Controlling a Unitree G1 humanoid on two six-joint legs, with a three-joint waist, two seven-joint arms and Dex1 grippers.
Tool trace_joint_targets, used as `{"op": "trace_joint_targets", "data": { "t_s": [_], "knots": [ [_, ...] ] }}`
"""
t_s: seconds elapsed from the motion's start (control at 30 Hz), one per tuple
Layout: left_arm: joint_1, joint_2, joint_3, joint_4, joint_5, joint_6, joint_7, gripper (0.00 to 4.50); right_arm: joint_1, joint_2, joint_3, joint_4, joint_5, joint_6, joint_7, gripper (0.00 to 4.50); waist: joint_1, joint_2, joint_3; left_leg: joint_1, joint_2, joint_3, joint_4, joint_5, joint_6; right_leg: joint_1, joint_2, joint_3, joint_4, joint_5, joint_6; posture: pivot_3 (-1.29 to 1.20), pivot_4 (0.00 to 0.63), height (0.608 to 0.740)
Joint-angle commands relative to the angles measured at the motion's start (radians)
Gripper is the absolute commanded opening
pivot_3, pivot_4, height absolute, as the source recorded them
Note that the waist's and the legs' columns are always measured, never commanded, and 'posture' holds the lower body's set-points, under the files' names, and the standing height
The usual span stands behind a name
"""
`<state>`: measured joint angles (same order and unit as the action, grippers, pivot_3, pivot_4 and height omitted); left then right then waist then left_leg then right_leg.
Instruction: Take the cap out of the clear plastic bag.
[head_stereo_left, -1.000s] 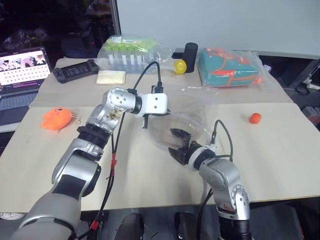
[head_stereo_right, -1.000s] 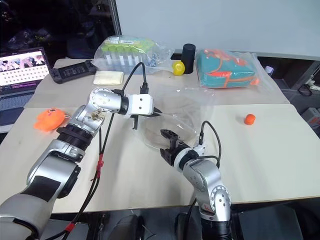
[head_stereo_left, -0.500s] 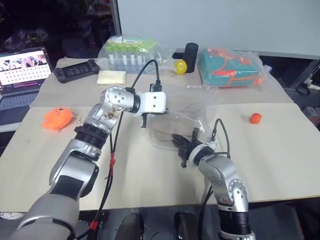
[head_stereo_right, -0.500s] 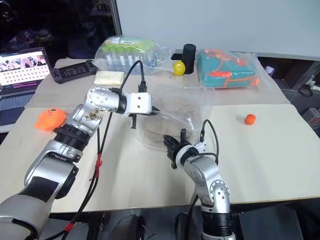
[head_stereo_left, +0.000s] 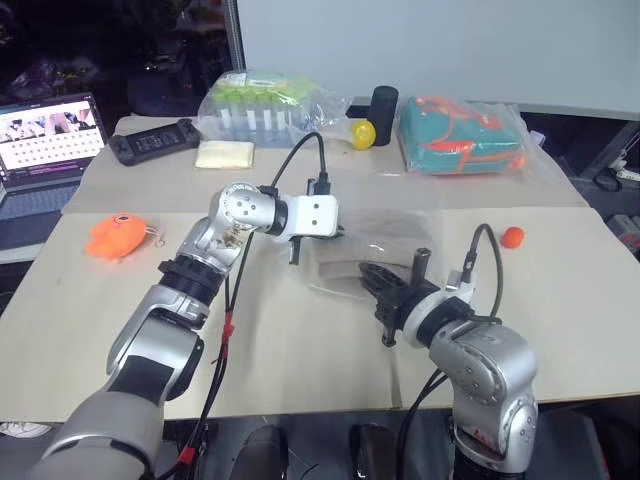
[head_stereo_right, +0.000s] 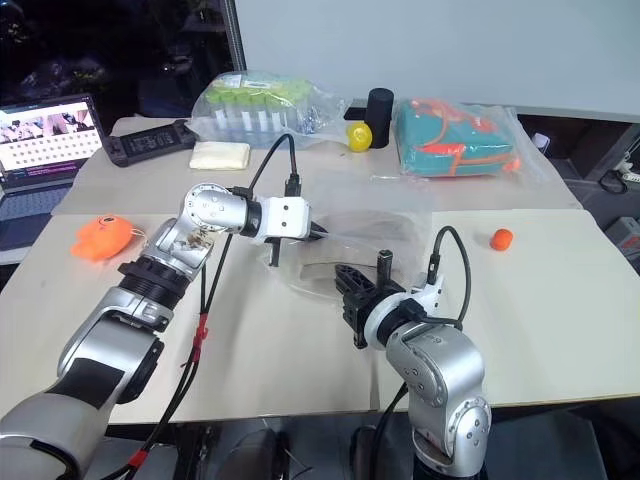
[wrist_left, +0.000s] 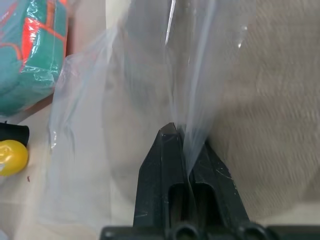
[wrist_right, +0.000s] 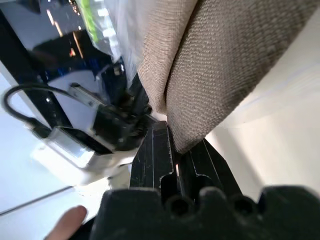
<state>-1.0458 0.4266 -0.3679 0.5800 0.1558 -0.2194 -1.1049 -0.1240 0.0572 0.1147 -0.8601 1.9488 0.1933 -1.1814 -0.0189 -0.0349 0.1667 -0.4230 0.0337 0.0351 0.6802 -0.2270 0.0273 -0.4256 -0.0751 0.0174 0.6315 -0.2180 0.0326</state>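
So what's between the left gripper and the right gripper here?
The clear plastic bag stretches between them, with the cap inside. The left gripper pinches the bag's film; the right gripper is shut on the cap's edge. Both eye views show the span.

Left tool (wrist_left: 182, 137) clamped; right tool (wrist_right: 172, 142) likewise, both arms above the table

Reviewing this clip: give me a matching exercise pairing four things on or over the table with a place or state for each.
1. cap
2. clear plastic bag
3. yellow ball
4. small orange cap

A. pinched by the left gripper
B. beside the black cylinder
C. alone on the table's right side
D. pinched by the right gripper

Pairs: 1-D, 2-A, 3-B, 4-C
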Motion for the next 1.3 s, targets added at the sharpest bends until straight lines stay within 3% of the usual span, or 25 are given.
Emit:
{"op": "trace_joint_targets", "data": {
  "t_s": [0.03,0.1,0.2,0.3,0.37,0.47,0.63,0.7,0.83,0.9,1.03,1.17,1.3],
  "knots": [
    [-0.001,-0.002,0.007,0.002,0.003,-0.024,0.003,0.00,0.139,-0.253,0.137,-0.180,0.023,0.043,0.184,0.03,-0.001,0.000,0.000,0.000,0.000,0.000,0.000,0.000,0.000,0.000,0.000,0.000,0.000,0.000,0.000,0.00,0.150,0.740],
    [-0.001,-0.002,0.007,0.009,0.005,-0.030,0.005,0.00,0.237,-0.427,0.171,-0.187,0.023,0.095,0.353,0.03,0.004,0.000,0.000,-0.001,-0.001,0.000,0.000,-0.002,0.003,0.003,-0.001,0.000,-0.001,0.000,0.000,0.00,0.150,0.740],
    [0.001,-0.006,0.006,0.016,0.007,-0.036,0.013,0.00,0.403,-0.845,0.070,-0.187,0.023,0.210,0.797,0.03,0.006,0.001,-0.001,-0.002,-0.003,0.002,0.003,-0.003,0.006,0.004,-0.003,0.003,-0.005,0.000,0.003,0.00,0.150,0.740],
    [0.009,-0.003,0.010,0.013,0.009,-0.037,0.019,0.00,0.565,-1.178,-0.160,-0.139,0.023,0.292,1.168,0.03,0.008,0.001,-0.001,0.000,-0.002,0.003,0.005,-0.004,0.007,0.007,-0.003,0.005,-0.006,0.000,0.005,0.00,0.150,0.740],
    [0.016,0.003,0.013,0.007,0.011,-0.033,0.023,0.00,0.652,-1.298,-0.362,-0.041,0.023,0.421,1.354,0.03,0.007,0.001,-0.001,0.002,-0.002,0.003,0.006,-0.004,0.007,0.008,-0.002,0.005,-0.004,0.000,0.004,0.00,0.150,0.740],
    [0.034,0.033,0.026,-0.013,0.014,-0.015,0.031,0.00,0.694,-1.368,-0.702,0.253,0.020,0.716,1.503,0.03,0.009,0.000,-0.001,0.005,0.000,0.003,0.006,-0.004,0.007,0.011,0.001,0.005,-0.004,0.001,0.003,0.00,0.150,0.740],
    [0.079,0.087,0.045,-0.081,0.013,0.029,0.040,0.00,0.645,-1.372,-0.987,0.615,-0.207,0.941,1.824,0.03,0.020,0.000,-0.002,0.007,0.000,0.005,0.006,-0.004,0.008,0.011,0.000,0.007,-0.004,0.001,0.003,0.00,0.150,0.740],
    [0.097,0.101,0.050,-0.112,0.011,0.049,0.043,0.00,0.598,-1.368,-1.021,0.700,-0.282,0.960,1.933,0.03,0.026,0.000,-0.002,0.005,-0.001,0.006,0.006,-0.004,0.008,0.008,0.000,0.007,-0.004,0.000,0.004,0.00,0.150,0.740],
    [0.123,0.118,0.060,-0.161,0.010,0.088,0.052,0.00,0.400,-1.360,-0.997,0.862,-0.312,0.937,1.993,0.03,0.030,0.000,-0.002,0.000,-0.002,0.007,0.006,-0.004,0.008,0.003,0.000,0.007,-0.004,0.000,0.004,0.00,0.150,0.740],
    [0.134,0.123,0.062,-0.182,0.010,0.104,0.056,0.00,0.268,-1.326,-0.958,0.918,-0.298,0.909,1.961,0.03,0.030,0.000,-0.002,0.000,-0.002,0.008,0.006,-0.004,0.008,0.004,0.000,0.007,-0.004,0.000,0.004,0.00,0.150,0.740],
    [0.175,0.136,0.066,-0.254,0.006,0.139,0.061,0.00,-0.054,-1.143,-0.798,0.952,-0.298,0.811,1.762,0.03,0.019,0.000,-0.001,0.001,-0.002,0.007,0.006,-0.004,0.008,0.005,0.001,0.007,-0.004,0.001,0.005,0.00,0.150,0.740],
    [0.223,0.138,0.069,-0.337,-0.007,0.187,0.059,0.00,-0.247,-0.974,-0.659,0.904,-0.196,0.811,1.512,0.03,0.010,0.001,-0.002,0.002,-0.002,0.007,0.006,-0.004,0.008,0.003,0.000,0.010,-0.001,0.001,0.005,0.00,0.150,0.740],
    [0.279,0.133,0.066,-0.416,-0.005,0.228,0.077,0.00,-0.413,-0.728,-0.444,0.850,-0.236,0.802,1.293,0.03,-0.003,0.002,-0.002,0.002,-0.002,0.008,0.005,-0.004,0.008,0.001,0.001,0.013,0.000,0.001,0.005,0.00,0.150,0.740]
  ]
}}
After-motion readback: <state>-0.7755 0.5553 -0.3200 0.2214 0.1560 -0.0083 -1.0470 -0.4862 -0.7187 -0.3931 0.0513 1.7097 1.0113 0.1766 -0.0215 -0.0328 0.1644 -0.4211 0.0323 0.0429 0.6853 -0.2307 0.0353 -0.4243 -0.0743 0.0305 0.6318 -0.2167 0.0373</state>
